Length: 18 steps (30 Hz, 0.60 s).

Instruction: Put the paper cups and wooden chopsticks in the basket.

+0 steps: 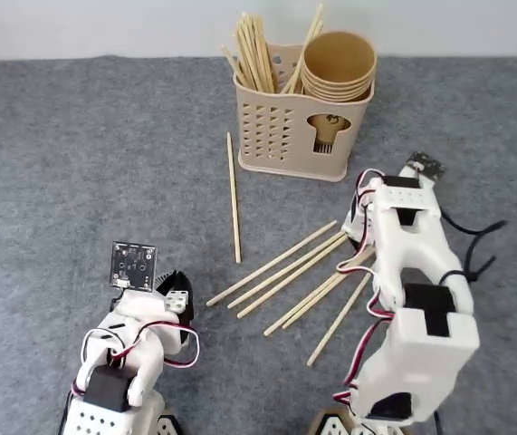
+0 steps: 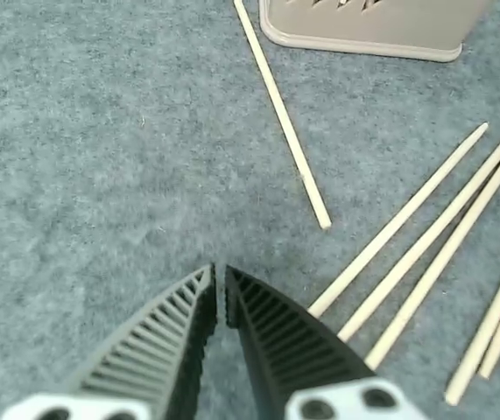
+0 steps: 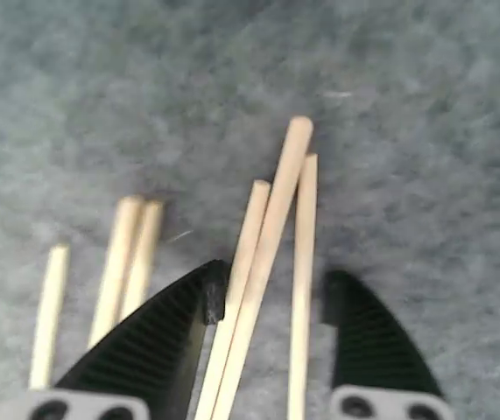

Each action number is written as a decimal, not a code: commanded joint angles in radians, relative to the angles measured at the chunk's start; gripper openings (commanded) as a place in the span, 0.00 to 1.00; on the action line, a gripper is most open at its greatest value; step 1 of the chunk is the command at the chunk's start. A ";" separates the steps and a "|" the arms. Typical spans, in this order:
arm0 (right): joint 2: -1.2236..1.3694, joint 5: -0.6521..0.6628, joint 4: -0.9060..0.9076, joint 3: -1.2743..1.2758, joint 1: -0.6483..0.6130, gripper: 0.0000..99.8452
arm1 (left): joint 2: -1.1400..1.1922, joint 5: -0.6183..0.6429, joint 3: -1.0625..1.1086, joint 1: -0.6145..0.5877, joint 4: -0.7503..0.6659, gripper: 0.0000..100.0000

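Grey carpeted desk (image 1: 59,136). My right gripper (image 3: 278,278) open, straddling three pale wooden chopsticks (image 3: 289,157); left gripper (image 2: 220,273) closed, empty. Next, I judge: close, lift to beige perforated basket (image 1: 276,136).

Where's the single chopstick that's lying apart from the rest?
In the high view, the single chopstick lies on the carpet beside the left front corner of the basket, left of the fanned loose chopsticks.

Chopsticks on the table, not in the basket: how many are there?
7. A lone stick lies by the basket's left front corner. Six sticks fan out beside the right arm; others may hide under it.
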 commanded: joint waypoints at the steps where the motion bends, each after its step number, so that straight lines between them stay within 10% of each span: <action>1: 0.028 0.014 0.035 -0.075 -0.018 0.01 | -0.015 -0.008 -0.010 -0.003 0.008 0.02; 18: -0.387 0.127 0.357 -0.143 -0.025 0.01 | -0.015 -0.008 -0.010 -0.005 0.008 0.02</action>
